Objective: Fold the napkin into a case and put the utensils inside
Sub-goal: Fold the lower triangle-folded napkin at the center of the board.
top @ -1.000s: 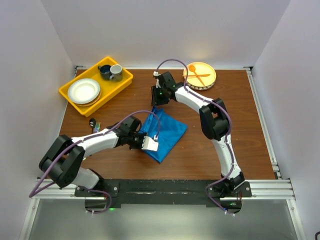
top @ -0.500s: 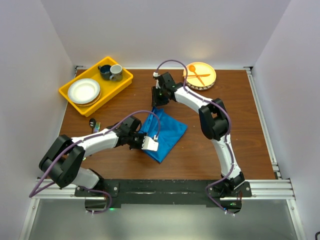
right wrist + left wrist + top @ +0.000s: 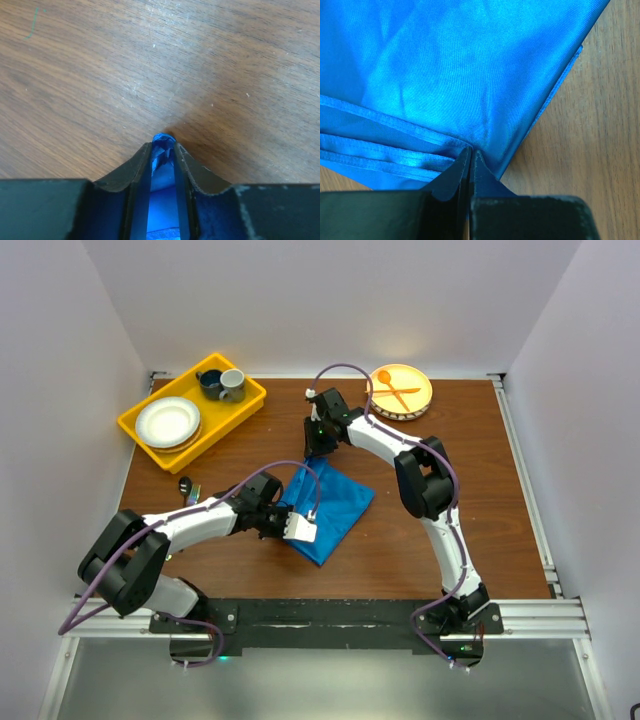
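The blue napkin [image 3: 340,502] lies folded in the middle of the table. My left gripper [image 3: 290,512] is shut on its near-left edge, where the hemmed layers [image 3: 385,155] pucker at the tips of my left gripper [image 3: 470,150]. The right gripper [image 3: 316,448] is at the far corner. In the right wrist view that corner of the napkin [image 3: 161,172] is bunched between the narrowed fingers of the right gripper [image 3: 163,146]. The metal utensils [image 3: 188,488] lie on the table to the left, beside the left arm.
A yellow tray [image 3: 245,405] at the back left holds white plates [image 3: 167,422] and two mugs [image 3: 222,383]. A pale round plate [image 3: 425,400] at the back carries an orange plastic spoon and fork [image 3: 395,390]. White walls enclose three sides.
The right gripper's fingers have closed in on the napkin's far corner. The left arm and the napkin have stayed where they were.
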`<state>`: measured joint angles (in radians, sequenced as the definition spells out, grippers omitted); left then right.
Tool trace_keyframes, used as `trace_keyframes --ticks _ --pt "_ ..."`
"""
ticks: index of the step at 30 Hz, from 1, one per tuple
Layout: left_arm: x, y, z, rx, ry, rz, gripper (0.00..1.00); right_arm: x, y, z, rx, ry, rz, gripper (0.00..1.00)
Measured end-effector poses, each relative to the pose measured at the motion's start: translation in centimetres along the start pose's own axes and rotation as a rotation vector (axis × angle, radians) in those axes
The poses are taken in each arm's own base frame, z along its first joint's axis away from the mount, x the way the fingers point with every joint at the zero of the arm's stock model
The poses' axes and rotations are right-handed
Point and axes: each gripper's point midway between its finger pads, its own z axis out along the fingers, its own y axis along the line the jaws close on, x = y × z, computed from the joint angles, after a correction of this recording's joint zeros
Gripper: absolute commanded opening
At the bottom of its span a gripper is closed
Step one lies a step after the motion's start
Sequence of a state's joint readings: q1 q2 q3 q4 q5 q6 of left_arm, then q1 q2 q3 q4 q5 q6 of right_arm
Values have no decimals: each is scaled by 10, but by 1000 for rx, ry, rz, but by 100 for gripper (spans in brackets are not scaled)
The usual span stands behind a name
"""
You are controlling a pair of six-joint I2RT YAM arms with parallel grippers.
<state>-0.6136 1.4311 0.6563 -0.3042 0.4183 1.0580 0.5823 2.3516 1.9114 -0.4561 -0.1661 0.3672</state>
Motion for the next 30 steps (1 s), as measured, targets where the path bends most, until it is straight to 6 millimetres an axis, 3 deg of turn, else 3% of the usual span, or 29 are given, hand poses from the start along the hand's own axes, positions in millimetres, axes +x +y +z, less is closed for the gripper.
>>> trace_keyframes --ticks 6,17,19,20,23,26,30 --pt "0 0 0 0 0 0 0 0 0 0 0 1 3 0" --pt "0 0 0 1 0 0 0 0 2 -3 -8 3 10 0" --pt "0 0 0 1 0 0 0 -2 4 -7 -10 -2 9 16" --pt "0 0 0 1 0 0 0 -3 5 -9 -11 -4 9 30" --pt "0 0 0 1 0 0 0 -4 5 -10 -10 -7 9 44" --pt "0 0 0 1 0 0 0 -5 5 -10 -9 -9 12 50" --pt "0 0 0 1 0 0 0 -8 6 -11 -8 -20 15 50"
